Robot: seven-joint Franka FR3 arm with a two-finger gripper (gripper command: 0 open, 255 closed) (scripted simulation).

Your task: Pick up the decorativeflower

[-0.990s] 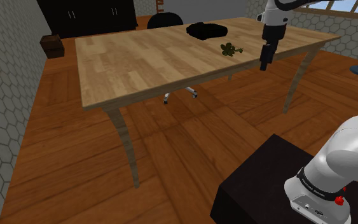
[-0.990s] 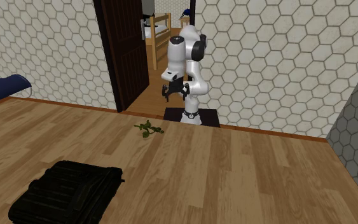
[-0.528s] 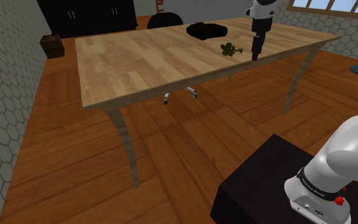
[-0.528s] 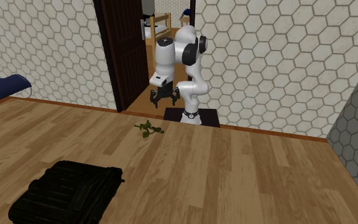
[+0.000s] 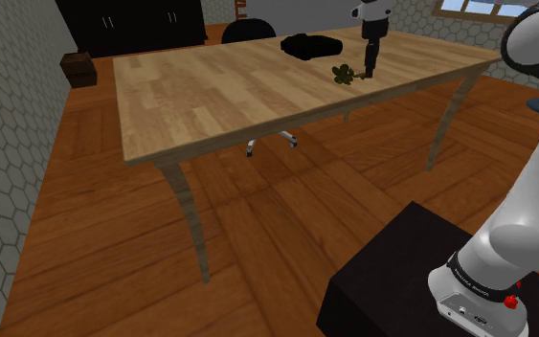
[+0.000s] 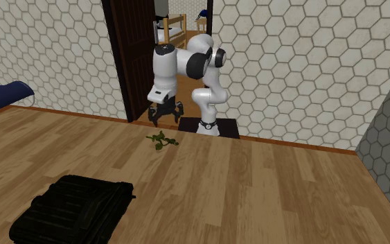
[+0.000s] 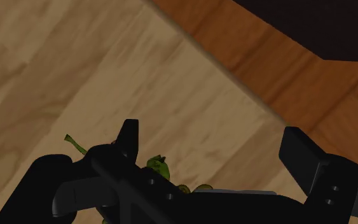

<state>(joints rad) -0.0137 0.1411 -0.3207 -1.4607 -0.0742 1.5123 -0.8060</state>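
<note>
The flower [image 5: 346, 73] lies flat on the table [image 5: 219, 96], in the upper right of the shoulder view. It is near the table's front edge and apart from the black bag [image 5: 310, 45] behind it. In the second exterior view the flower [image 6: 162, 139] sits just above the frame's centre, with the bag [image 6: 72, 208] at lower left.

The gripper [image 5: 370, 65] hangs fingers-down just right of the flower in the shoulder view. In the second exterior view the gripper [image 6: 164, 114] is directly above the flower. In the wrist view the fingers [image 7: 128, 137] stand wide apart and clasp nothing. The green sprig [image 7: 158, 167] shows off-centre, close to one finger, with its stem running out past that finger and partly hidden by the hand's body.

This looks like the approach. The hand likely points straight down because a thin sprig lying on wood offers only a top-down pinch. The jaws are likely spread so they can straddle it. The next move probably calls for a small sideways shift to centre the sprig, then a descent. The risks are scraping the tabletop or catching only a leaf.
</note>
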